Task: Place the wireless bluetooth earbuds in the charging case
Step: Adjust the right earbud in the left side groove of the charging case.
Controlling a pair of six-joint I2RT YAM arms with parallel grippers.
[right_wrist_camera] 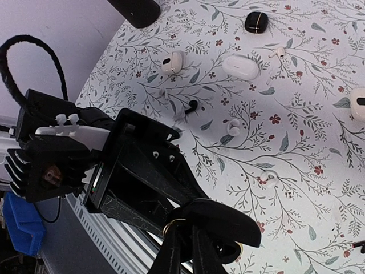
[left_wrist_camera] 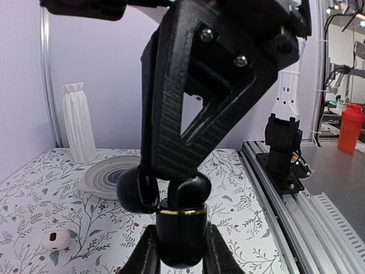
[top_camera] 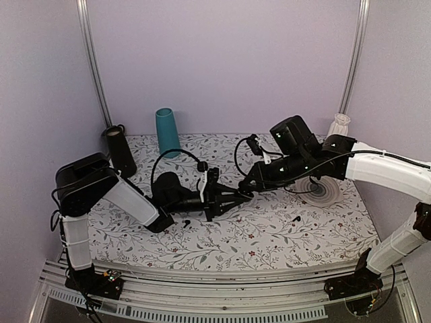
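- Progress: no earbud is seen seated yet. Two of the wireless bluetooth earbuds lie loose on the table (top_camera: 269,237), so the loading itself is judged to be still ahead.
- The charging case (left_wrist_camera: 181,227): lifted clear of the table, standing upright, left of the ringed plate (top_camera: 323,196) and near it.
- Left gripper (left_wrist_camera: 182,254): its jaws are clamped on the lower half of the case, one finger on each flank, below the gold seam ring.
- Right gripper (right_wrist_camera: 188,242): jaws drawn fully together, the tips meeting the upper part of the case from above. It appears to be pinching the lid there, but the wrist views are too crowded to tell a true pinch from bare contact, or whether the lid stands open.
- First earbud (top_camera: 296,219): on the table just beside the plate, on the side nearer the arm bases, well apart from both grippers.
- Second earbud (top_camera: 185,223): well left of the plate, past the case, under the left forearm and out of either gripper's reach as they stand.
- Remaining, by judgement: get the lid open, release one hand, fetch each earbud, seat both, close.
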